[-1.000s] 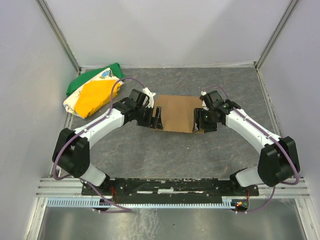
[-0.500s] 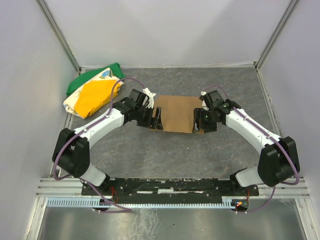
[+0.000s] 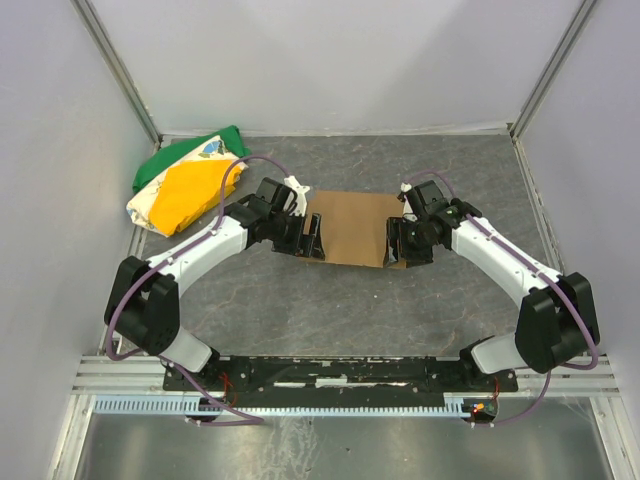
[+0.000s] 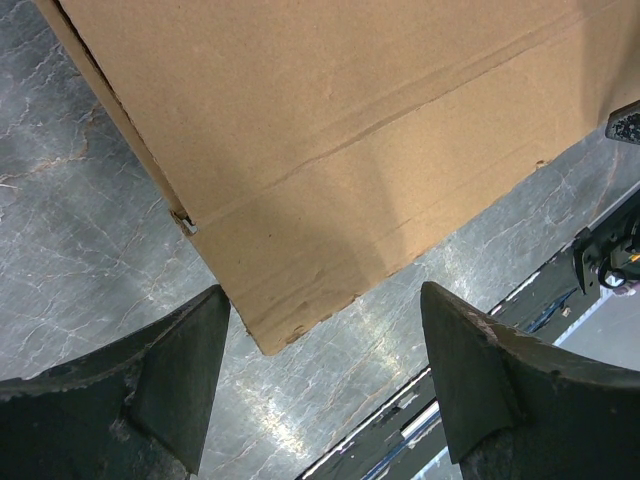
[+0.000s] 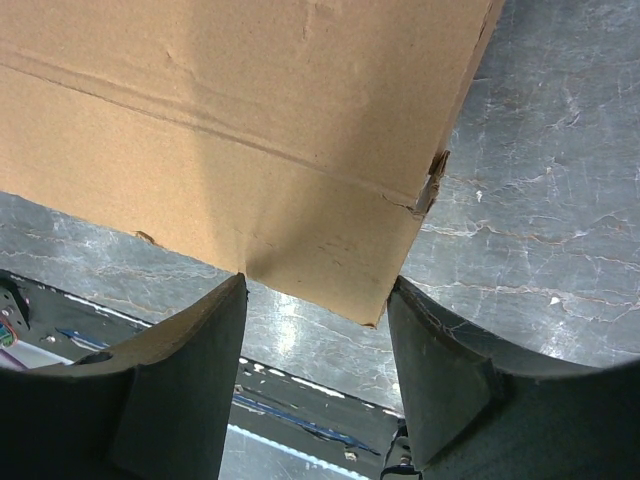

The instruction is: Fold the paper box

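Hardly moved since a second ago, left hand [image 4: 320,300] and right hand [image 5: 315,285] both partly closed astride near corners of the paper box [image 3: 350,225], flat on the worktop [image 3: 330,300]; risk of skidding it through uneven pinching.

Shot from high above and behind the left arm [image 3: 200,255] and right arm [image 3: 500,262], bases at the bottom edge, looking down and forward over the whole bench [image 3: 340,300].

Taken from the left wrist, aimed down past the left pincer [image 4: 322,300], very close on one near corner of the paper box [image 4: 330,130].

Taken from the right wrist, aimed down past the right pincer [image 5: 315,290], equally close on the other near corner.

Shared by all three: brown cardboard and grey bench top. Also caught in both wrist views: the dark rail [image 5: 300,405] along the near edge.
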